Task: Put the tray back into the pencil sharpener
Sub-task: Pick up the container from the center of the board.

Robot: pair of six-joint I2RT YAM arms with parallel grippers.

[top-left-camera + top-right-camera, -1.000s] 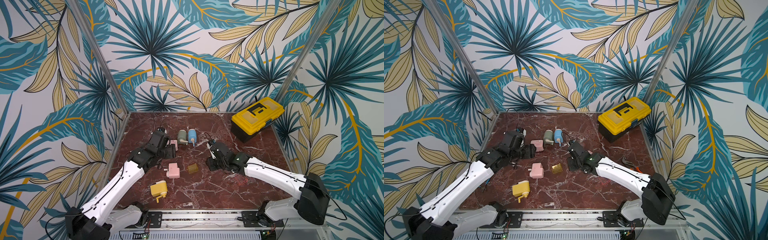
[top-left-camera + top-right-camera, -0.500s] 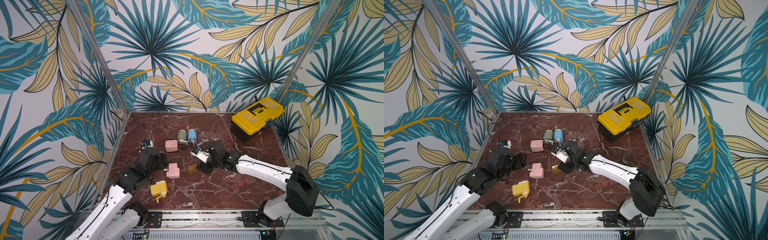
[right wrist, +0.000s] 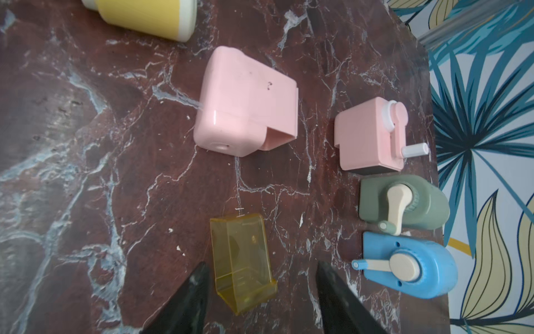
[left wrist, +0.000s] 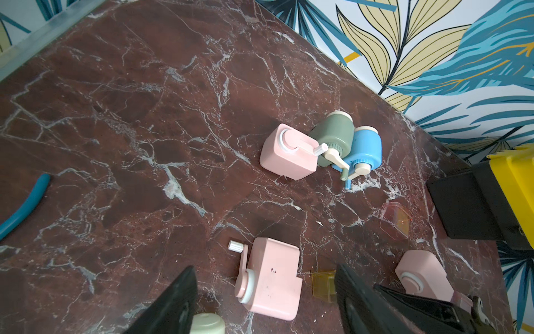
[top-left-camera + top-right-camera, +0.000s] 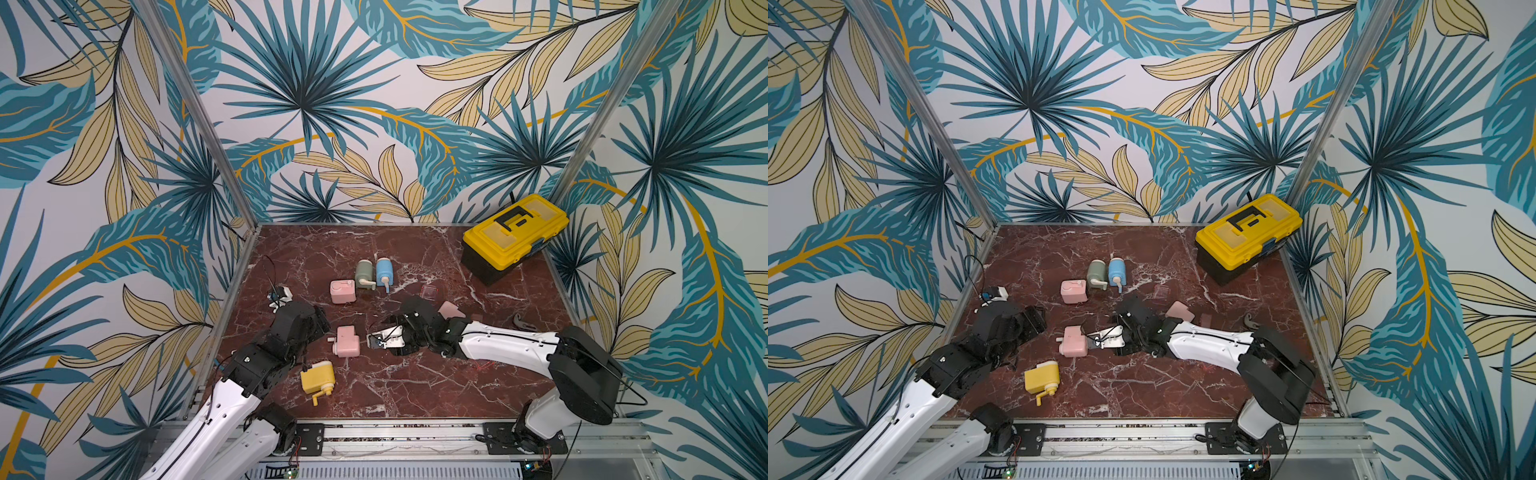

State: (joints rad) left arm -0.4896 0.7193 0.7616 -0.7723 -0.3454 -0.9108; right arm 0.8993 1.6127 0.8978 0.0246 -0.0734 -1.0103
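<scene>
Yellow clear tray (image 3: 239, 260) lies flat on the desk (image 3: 86, 173) in the right wrist view, between the spread jaws of the right gripper (image 3: 261, 266), ungripped and apart from the pink sharpener (image 3: 245, 107). In the left wrist view, that sharpener shows between the wide-apart, empty jaws of the left gripper (image 4: 265, 269), the tray just beside it. In both top views the right gripper covers the tray near the desk's middle.

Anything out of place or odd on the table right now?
Yes: a yellow clear tray lies loose on the marble between the open jaws of the right pincer, and the nearest pink sharpener has an empty tray slot.
</scene>
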